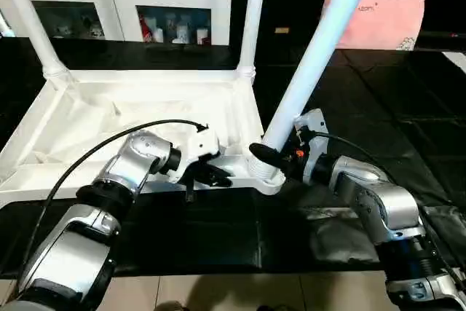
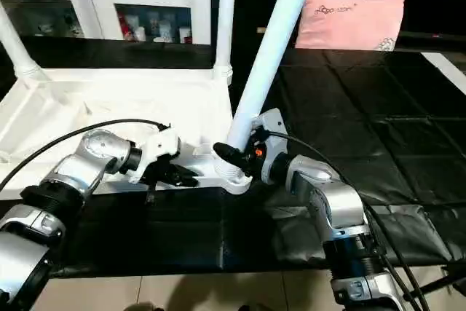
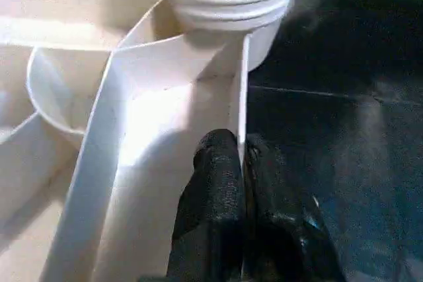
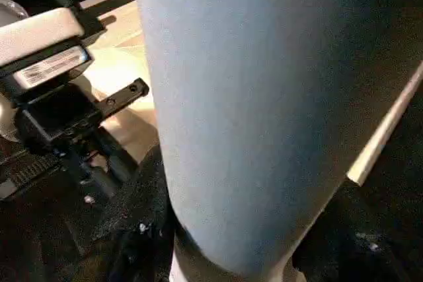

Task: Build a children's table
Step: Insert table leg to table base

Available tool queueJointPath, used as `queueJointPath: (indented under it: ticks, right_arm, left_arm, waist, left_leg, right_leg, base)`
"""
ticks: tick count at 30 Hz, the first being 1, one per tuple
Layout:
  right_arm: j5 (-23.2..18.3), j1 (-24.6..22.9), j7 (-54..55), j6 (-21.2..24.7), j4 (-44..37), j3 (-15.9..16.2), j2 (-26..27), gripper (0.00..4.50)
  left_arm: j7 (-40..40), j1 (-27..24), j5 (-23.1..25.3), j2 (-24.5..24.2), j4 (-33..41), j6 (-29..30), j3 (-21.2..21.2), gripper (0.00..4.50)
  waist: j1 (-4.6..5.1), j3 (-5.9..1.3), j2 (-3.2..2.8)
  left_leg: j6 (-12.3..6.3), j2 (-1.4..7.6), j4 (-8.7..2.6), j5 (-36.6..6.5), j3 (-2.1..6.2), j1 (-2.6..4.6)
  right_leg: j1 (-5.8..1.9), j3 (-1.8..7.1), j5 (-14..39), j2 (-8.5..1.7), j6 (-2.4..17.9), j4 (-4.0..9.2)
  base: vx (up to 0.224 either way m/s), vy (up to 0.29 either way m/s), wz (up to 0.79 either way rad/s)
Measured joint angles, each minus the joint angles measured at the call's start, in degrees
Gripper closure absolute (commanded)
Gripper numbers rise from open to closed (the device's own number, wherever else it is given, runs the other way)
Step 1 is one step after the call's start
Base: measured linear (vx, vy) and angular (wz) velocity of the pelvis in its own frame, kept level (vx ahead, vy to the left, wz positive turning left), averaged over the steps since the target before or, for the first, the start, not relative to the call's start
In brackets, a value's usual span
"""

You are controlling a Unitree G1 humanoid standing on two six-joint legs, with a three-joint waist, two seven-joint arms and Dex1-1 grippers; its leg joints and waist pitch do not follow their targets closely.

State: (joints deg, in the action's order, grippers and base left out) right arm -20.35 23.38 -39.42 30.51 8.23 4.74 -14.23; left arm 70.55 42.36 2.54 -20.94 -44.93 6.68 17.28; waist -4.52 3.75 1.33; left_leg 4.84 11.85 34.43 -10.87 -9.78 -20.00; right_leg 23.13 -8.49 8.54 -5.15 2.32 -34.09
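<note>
Two head cameras, set side by side, look forward and down over both silver forearms at the upturned tabletop (image 1: 109, 118), sharing nearly the same scene. The left wrist camera sits very close to the tabletop's rim, looking along its end effector (image 3: 239, 163). The right wrist camera faces a leg (image 4: 264, 110) at close range beside the tabletop.

Near edge of the tabletop (image 1: 109, 118) is crowded: left gripper (image 1: 215, 175) is clamped on the rim wall, right gripper (image 1: 280, 156) is closed around the tilted leg (image 1: 313, 49) at the near right corner socket (image 1: 263, 175), little gap btw them. Two upright legs (image 1: 251, 16) block the far corners. The black mat (image 2: 378, 107) to the right is open, up to the pink pillow (image 2: 353, 20).
</note>
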Motion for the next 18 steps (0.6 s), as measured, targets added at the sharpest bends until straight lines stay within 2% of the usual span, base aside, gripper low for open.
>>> queueJointPath:
  ticks: [5, 8, 15, 18]
  right_arm:
    - [0.8, 1.8, 0.9, -1.6, 2.7, -0.3, 0.7, 2.57]
    - [1.5, 2.3, 1.0, -3.1, 4.6, -0.3, 1.6, 2.57]
    - [2.6, 5.0, -0.2, -5.3, 7.6, 1.9, 2.9, 2.57]
    - [3.3, 5.5, -1.3, -6.4, 9.5, 2.8, 3.2, 2.57]
  left_arm:
    - [-2.8, -3.9, 0.1, -2.8, 7.2, 4.0, -1.5, 4.50]
    - [-2.7, -7.1, -0.4, -4.5, 13.4, 6.8, -2.1, 4.50]
    - [-1.0, -10.6, -0.7, -6.2, 21.1, 10.0, -1.6, 4.50]
    - [-1.2, -10.9, -0.7, -6.1, 22.2, 10.9, -1.2, 4.50]
  waist:
    - [1.86, 0.01, 0.41]
    - [2.37, 0.01, 0.83]
    - [2.11, -0.24, 1.71]
    - [1.87, -0.23, 1.81]
  left_leg:
    - [0.00, 0.03, -0.10, 0.0, -0.05, -0.05]
    - [0.00, 0.03, -0.21, 0.0, -0.05, -0.06]
    - [-0.02, 0.03, -0.22, 0.0, -0.06, -0.04]
    - [-0.01, 0.01, -0.19, 0.0, -0.06, -0.01]
  right_leg:
    - [0.02, -0.02, 0.0, 0.01, 0.0, 0.02]
    - [0.06, -0.02, 0.1, 0.02, 0.0, 0.03]
    - [0.13, 0.00, 0.2, 0.01, 0.0, 0.02]
    - [0.13, 0.02, 0.2, -0.01, 0.0, 0.02]
  base:
    - [0.000, 0.000, 0.00]
    - [0.000, 0.000, 0.00]
    - [0.000, 0.000, 0.00]
    - [0.000, 0.000, 0.00]
